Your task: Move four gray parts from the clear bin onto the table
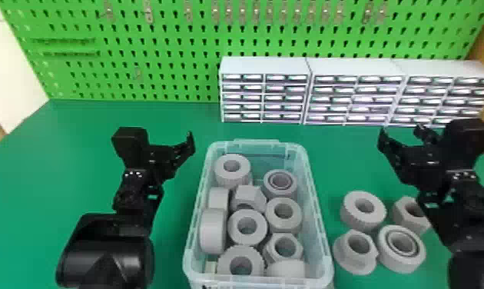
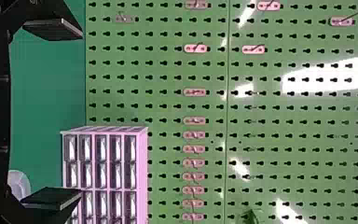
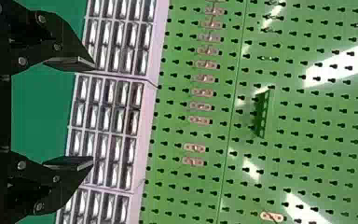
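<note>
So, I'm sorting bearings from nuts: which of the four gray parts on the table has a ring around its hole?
The round near-row part, right of the flanged nut: a dark ring circles its hole; the others' holes look plain.

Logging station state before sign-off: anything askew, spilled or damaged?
Nothing stands out. Four gray parts rest on the table beside the clear bin, as the task wants; some parts inside lie on their sides, ordinary for loose stock.

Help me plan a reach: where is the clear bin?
In the head view, the clear bin stands on the table at the lower middle, just left of the four gray parts lying there.
</note>
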